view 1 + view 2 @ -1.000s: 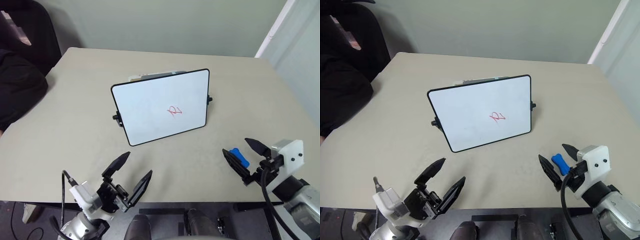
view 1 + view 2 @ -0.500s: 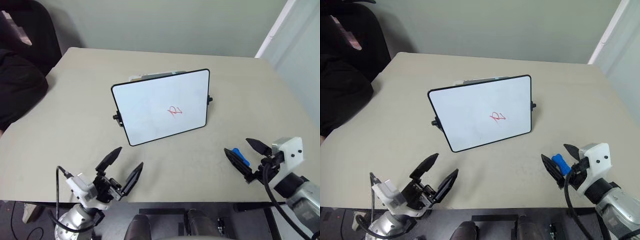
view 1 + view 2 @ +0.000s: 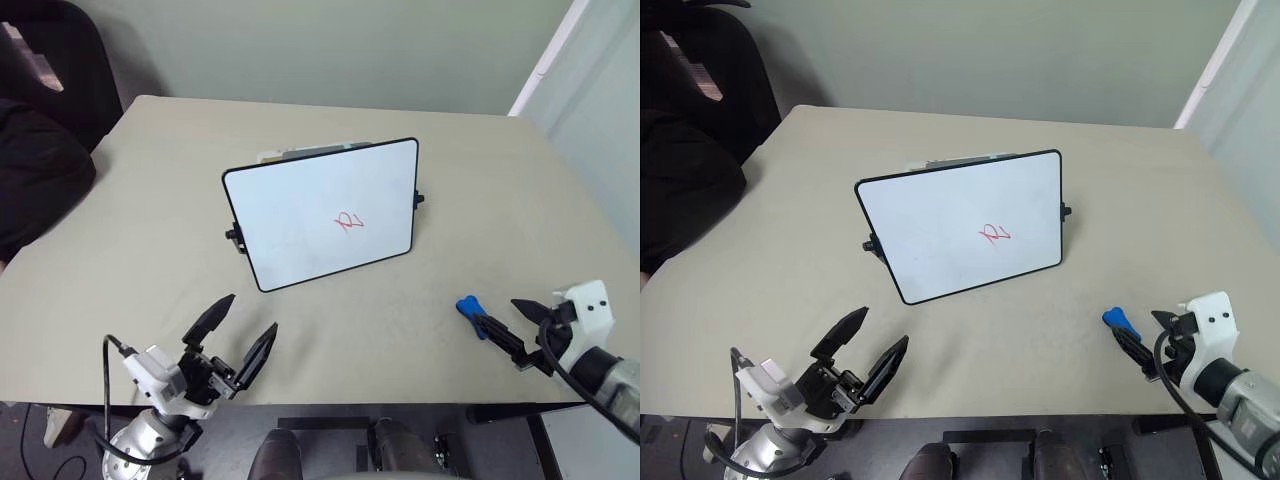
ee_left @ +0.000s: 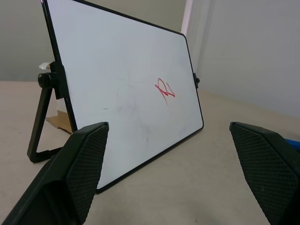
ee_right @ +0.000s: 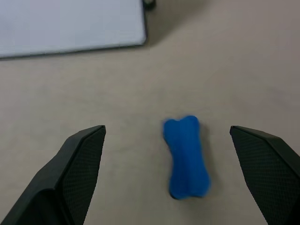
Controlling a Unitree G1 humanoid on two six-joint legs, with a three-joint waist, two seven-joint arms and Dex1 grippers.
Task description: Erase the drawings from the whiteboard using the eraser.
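- Right tool (image 3: 512,322) has dropped outward and low, jaws wide, empty; left tool (image 3: 232,335) hangs open too.
- The eraser (image 5: 186,156) lies on the tabletop (image 3: 150,220) between the right fingers: ready to pinch.
- Beyond, the whiteboard (image 3: 300,215) stands propped, the drawings (image 3: 348,221) untouched.

No readable text, label, brand, number or sign is found in any view. The only marking is the drawings (image 3: 348,222), a small red scribble on the whiteboard (image 3: 300,225) near the centre of the frame, right of the board's middle; it is made of a few looping strokes and cannot be read as letters or digits.
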